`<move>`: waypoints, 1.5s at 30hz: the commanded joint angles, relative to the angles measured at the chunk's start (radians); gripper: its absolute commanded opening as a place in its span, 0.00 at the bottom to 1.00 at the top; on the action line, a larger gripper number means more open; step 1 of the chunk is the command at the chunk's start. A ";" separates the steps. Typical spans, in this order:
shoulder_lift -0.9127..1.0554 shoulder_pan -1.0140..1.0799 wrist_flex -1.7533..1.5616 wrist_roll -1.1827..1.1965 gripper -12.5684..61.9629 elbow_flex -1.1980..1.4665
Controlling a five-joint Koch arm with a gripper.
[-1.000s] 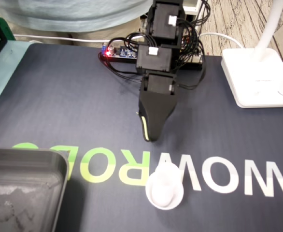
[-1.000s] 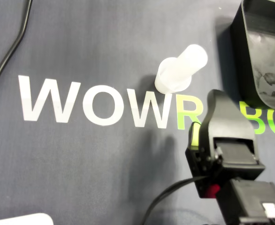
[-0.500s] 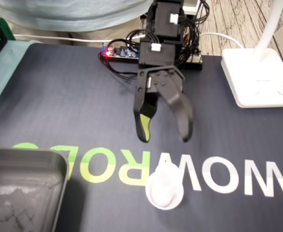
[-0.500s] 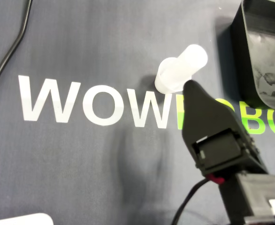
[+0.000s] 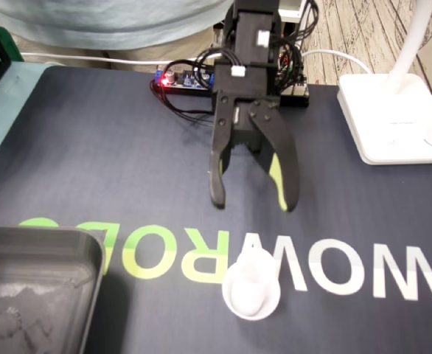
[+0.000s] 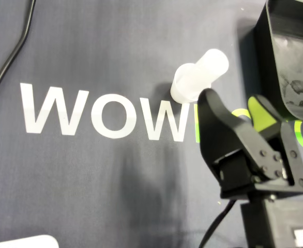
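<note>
Dark grey matting (image 5: 91,147) covered the table in the fixed view, with wooden floor showing beyond its far edge. Large print on the mat stood upside down for this camera: "WOW" in white, then "RO" in green, with the later letters cut off by the rim of a grey tray (image 5: 24,243) at the lower left. The claw (image 5: 253,200) hung over the mat with its two jaws spread wide and nothing between them, one jaw lined in yellow-green. A white tube (image 5: 251,291) stood on the lettering, nearer the camera than the claw and apart from it. Behind the arm a circuit board (image 5: 179,80) glowed red, its markings too small to read. A white lamp base (image 5: 389,118) sat at the right, partly out of frame.

From overhead, the mat (image 6: 89,51) read "WOW" the right way round. The claw (image 6: 231,101), again wide open and empty, hid most of the green letters. The white tube (image 6: 200,75) rose just beyond the black jaw tip; whether they touched could not be told. The tray (image 6: 268,46) and a black cable (image 6: 12,57) were both cut off at the edges.
</note>
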 commanded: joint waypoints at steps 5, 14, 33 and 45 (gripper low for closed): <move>-0.152 0.014 -0.189 -0.006 0.58 -0.121; -0.298 0.002 -0.218 -0.005 0.58 -0.198; -0.566 -0.012 -0.442 0.003 0.62 -0.261; -0.624 -0.037 -0.445 -0.003 0.58 -0.311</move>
